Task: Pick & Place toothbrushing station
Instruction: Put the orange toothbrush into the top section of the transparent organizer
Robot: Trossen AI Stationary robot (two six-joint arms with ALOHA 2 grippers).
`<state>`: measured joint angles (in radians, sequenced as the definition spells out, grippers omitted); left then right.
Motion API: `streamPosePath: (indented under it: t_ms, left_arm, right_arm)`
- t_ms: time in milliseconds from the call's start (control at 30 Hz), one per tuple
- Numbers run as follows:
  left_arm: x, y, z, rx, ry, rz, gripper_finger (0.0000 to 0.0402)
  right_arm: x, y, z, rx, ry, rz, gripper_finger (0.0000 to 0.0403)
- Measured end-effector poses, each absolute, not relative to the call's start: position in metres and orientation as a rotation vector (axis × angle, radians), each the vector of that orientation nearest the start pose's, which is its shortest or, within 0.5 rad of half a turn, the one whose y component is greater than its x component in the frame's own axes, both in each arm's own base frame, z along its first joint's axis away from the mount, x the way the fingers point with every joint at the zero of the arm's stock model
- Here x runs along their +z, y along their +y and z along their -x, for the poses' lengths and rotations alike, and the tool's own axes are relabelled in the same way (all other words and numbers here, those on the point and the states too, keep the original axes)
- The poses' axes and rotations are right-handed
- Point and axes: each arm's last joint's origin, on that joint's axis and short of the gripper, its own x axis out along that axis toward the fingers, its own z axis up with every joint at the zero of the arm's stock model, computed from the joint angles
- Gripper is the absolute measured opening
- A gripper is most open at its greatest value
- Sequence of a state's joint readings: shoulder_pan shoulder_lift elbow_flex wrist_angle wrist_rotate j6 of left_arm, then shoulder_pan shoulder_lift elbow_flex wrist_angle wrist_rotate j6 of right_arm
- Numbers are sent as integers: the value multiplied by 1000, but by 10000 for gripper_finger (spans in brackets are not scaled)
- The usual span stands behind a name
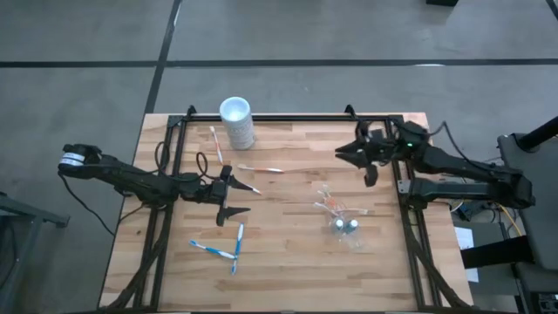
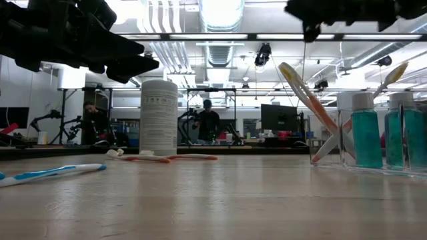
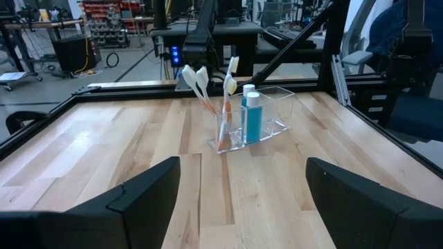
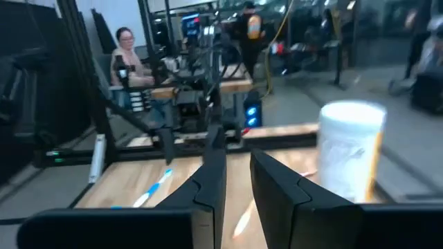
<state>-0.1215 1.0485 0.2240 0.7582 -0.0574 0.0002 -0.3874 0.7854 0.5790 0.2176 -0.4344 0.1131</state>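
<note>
The toothbrushing station point(image 1: 342, 220) is a clear plastic holder standing by its base right of the table's centre. In the left wrist view the station point(image 3: 252, 117) holds orange-and-white toothbrushes leaning in one part and two teal bottles in the other. My left gripper point(image 1: 240, 196) hovers left of centre, wide open and empty, pointing at the station. My right gripper point(image 1: 338, 155) is raised near the far right and points toward the table's left. Its fingers point(image 4: 214, 180) stand a narrow gap apart with nothing between them.
A tall white cup point(image 1: 236, 120) stands at the far edge. Loose orange-and-white toothbrushes point(image 1: 261, 169) lie near it and two blue-and-white ones point(image 1: 214, 250) lie near the front left. Black frame rails point(image 1: 171, 157) run along the table's sides. People sit in the room beyond.
</note>
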Motion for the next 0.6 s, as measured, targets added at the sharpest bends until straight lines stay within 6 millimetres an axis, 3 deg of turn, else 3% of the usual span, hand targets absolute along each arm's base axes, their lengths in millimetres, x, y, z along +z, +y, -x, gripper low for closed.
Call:
streamPosePath:
  t_ms: [233, 600]
  left_arm:
    - [187, -22, -194, -64, 66, -6, 319]
    - [187, -22, -194, -65, 66, -6, 319]
  right_arm:
    - [305, -42, -131, -26, -47, -94, 61]
    - [279, -28, -92, -91, 93, -166, 61]
